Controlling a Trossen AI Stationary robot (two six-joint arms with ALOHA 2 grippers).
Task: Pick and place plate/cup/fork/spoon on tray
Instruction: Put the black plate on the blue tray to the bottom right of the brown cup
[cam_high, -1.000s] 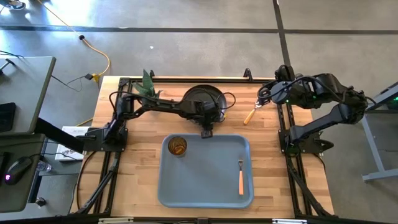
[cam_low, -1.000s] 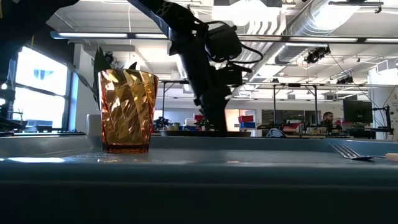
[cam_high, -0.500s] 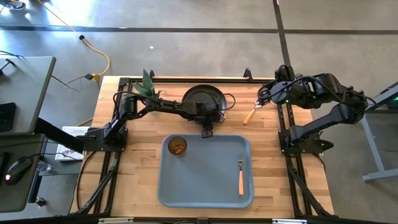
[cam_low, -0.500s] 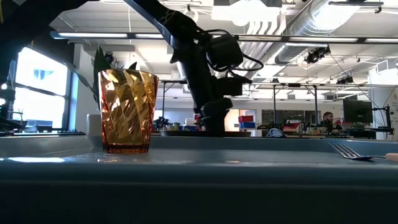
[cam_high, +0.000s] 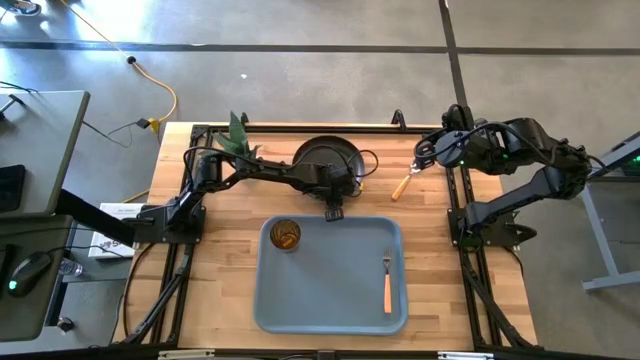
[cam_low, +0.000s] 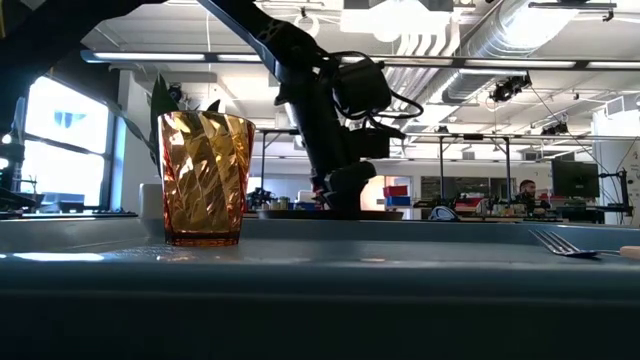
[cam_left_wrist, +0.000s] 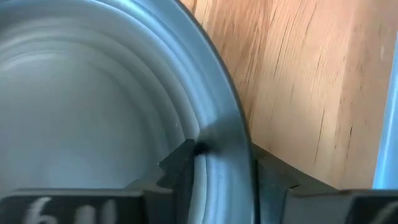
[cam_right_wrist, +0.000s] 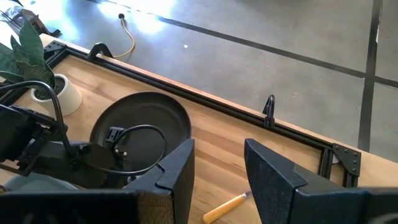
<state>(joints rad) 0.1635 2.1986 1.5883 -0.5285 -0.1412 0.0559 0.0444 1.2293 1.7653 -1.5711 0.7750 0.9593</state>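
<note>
At twelve o'clock on the table, just beyond the tray's (cam_high: 330, 300) far edge, my left gripper (cam_high: 334, 210) reaches down over the plate's (cam_high: 322, 157) near rim. My left wrist view shows the rim (cam_left_wrist: 217, 124) running between my two fingers (cam_left_wrist: 177, 163), one inside the plate and one outside over bare wood, drawn in narrow on it, still closing on the plate. The plate sits on the table at about twelve o'clock from the tray, with a potted plant (cam_high: 238, 135) at its nine o'clock near the table's far left corner. On the tray, the cup (cam_high: 285, 235) stands upright in the far left corner, and the fork (cam_high: 387, 283) lies along the right side, prongs pointing to twelve o'clock. The spoon (cam_high: 402, 184) lies on the wood at about three o'clock from the plate, apart from it and off the tray. My right gripper (cam_high: 422, 158) hangs above the table's far right part, near the spoon, its fingers (cam_right_wrist: 177, 171) partly open and holding nothing.
</note>
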